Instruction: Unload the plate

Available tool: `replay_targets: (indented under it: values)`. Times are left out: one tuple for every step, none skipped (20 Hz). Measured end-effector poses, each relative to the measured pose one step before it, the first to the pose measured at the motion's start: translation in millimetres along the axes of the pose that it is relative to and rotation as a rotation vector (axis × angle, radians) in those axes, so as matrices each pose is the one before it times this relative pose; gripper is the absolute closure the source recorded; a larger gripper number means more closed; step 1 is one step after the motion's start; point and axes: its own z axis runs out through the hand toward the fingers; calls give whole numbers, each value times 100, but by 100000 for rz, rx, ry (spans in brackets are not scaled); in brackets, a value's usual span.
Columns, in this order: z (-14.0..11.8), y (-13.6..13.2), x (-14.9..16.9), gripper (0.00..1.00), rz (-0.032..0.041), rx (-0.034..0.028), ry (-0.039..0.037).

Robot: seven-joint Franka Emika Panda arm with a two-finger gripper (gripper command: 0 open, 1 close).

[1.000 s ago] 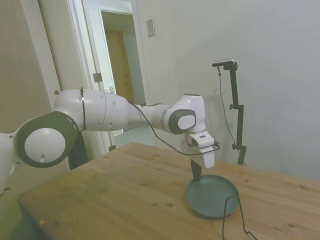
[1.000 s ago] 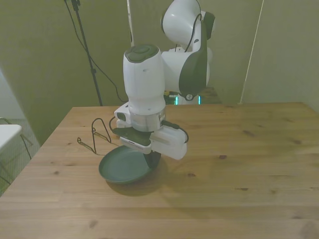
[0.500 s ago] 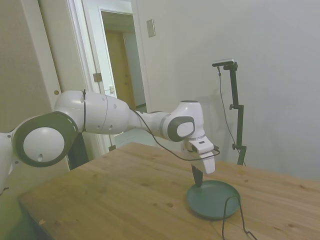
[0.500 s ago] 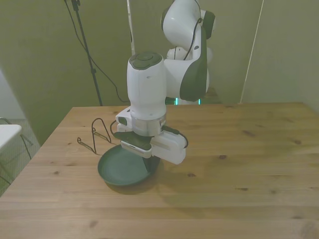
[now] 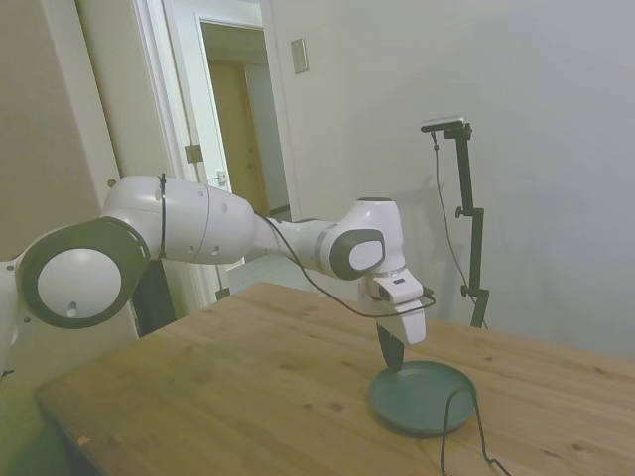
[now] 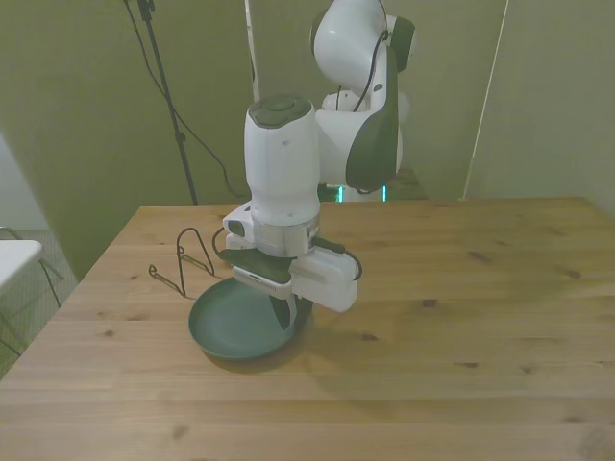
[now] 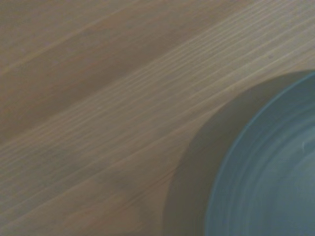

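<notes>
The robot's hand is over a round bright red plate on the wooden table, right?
Not quite. The round plate is dark teal-grey, not bright red, as the front view shows. The white arm's gripper is indeed at its rim, on the wooden table.

We count one plate (image 6: 235, 325) (image 5: 419, 396) (image 7: 268, 182), directly beneath the gripper (image 6: 289, 315) (image 5: 391, 355). One gripper, on one white arm (image 6: 281, 182) (image 5: 198, 233). One wooden table (image 6: 461, 336) (image 5: 218, 387) (image 7: 98, 123) under it. One thin bent wire piece (image 6: 188, 261) lies just beyond the plate from the gripper.
</notes>
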Motion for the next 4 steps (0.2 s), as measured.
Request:
replay_targets:
  values:
    - [-653, 54, 64, 0, 99, 873, 295]
    - [-1023, 87, 86, 0, 94, 1364, 376]
    - [-1441, 152, 115, 0, 168, 1715, 447]
    - [-1702, 237, 100, 0, 183, 1648, 260]
